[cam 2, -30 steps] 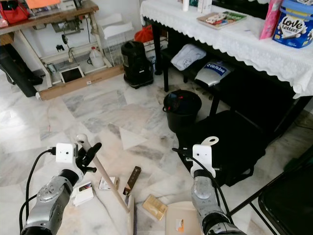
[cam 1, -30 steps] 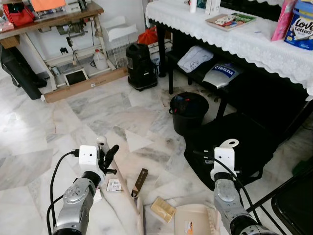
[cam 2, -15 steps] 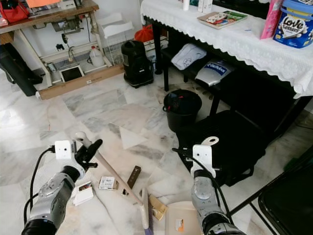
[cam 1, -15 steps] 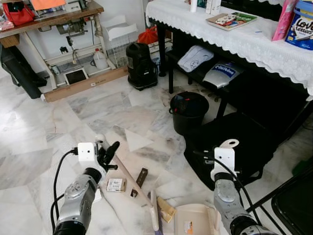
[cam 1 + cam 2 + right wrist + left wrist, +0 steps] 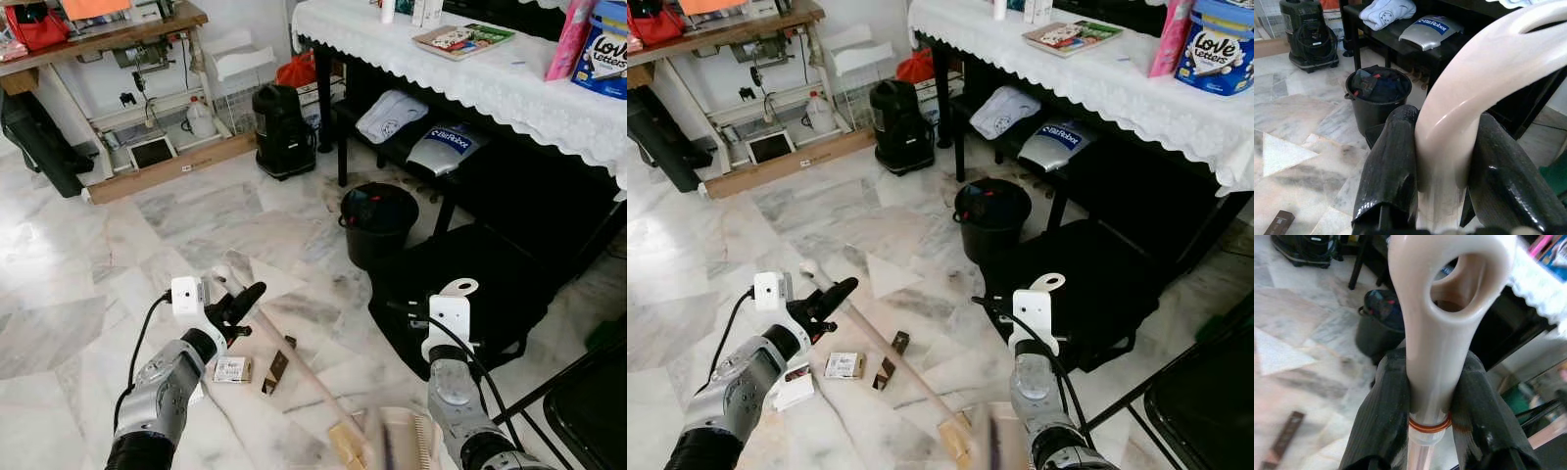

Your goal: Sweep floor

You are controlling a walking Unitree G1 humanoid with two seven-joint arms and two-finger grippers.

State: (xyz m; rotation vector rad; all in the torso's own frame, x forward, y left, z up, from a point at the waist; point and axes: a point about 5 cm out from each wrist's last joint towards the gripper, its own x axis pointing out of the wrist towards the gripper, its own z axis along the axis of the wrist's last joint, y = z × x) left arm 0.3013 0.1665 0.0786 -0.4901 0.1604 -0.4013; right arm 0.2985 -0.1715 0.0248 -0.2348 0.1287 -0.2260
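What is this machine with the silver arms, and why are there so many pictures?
It is a walking robot that helps at home. The two wide pictures come from cameras in its head, looking down at the floor. The two close-up pictures come from small cameras on its wrists. Each arm ends in a black claw with two fingers. The left claw is shut on a broom. The right claw is shut on the white handle of a dustpan. On the floor lie a card, a brown bar and a tan block. A black bucket stands farther off.
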